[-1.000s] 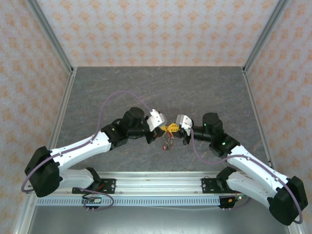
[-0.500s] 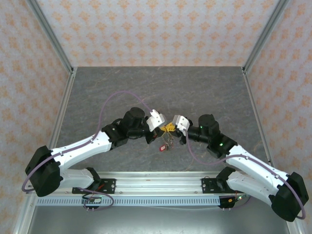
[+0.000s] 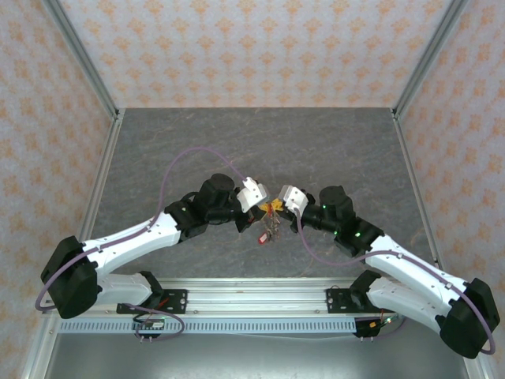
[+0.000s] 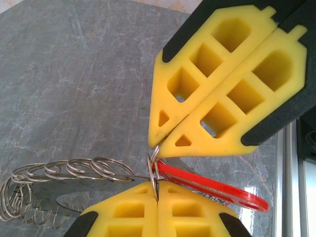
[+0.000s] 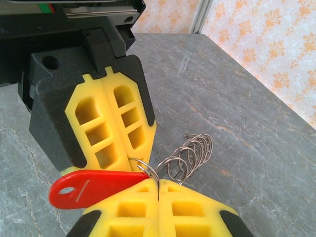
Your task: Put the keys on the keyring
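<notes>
Left tool (image 4: pixel 157 186) and right tool (image 5: pixel 158 186) meet tip to tip above counter (image 3: pixel 331 142) centre. Each has its fingers together, clamped on the small split ring (image 4: pixel 153 168) carrying the red tag (image 4: pixel 212 186). The keyring (image 4: pixel 54 177), a coil of wire loops, joins that ring. The tag and coil dangle beneath.

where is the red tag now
Right wrist view: the red tag hangs at lower left, off a small ring pinched between the left end effector and right end effector tips.
</notes>
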`<state>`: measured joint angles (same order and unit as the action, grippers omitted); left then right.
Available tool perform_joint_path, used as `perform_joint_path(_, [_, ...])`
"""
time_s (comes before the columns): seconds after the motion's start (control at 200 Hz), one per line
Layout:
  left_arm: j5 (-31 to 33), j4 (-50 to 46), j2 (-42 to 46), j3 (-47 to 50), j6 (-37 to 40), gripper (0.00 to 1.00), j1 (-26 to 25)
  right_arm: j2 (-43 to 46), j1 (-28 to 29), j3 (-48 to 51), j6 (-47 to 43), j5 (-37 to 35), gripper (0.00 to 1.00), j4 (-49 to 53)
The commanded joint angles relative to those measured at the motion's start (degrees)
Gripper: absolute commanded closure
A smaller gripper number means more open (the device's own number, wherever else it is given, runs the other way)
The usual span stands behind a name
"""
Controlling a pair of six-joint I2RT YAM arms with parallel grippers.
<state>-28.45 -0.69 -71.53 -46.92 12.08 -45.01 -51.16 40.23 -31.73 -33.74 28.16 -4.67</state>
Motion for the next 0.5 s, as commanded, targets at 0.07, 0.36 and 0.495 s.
perform_joint_path(0.07, [-3.24,1.3,0.6,-2.67,2.24,1.0,-0.79,0.99,-0.47,-1.94,-1.56,-7.24,0.88,3.62])
perform_joint_path(0.36, [-2.41,1.19,0.95,-2.57,2.16,1.0,-0.78,5.12,-0.5,-1.55,-4.44,-15.45,0.7,8.17])
perform_joint_path(0.495, [-2.31,0.96,1.08,-2.87,2.17,1.0,-0.79,6.74,-0.58,-1.1,-4.4,-16.4,0.68,9.28])
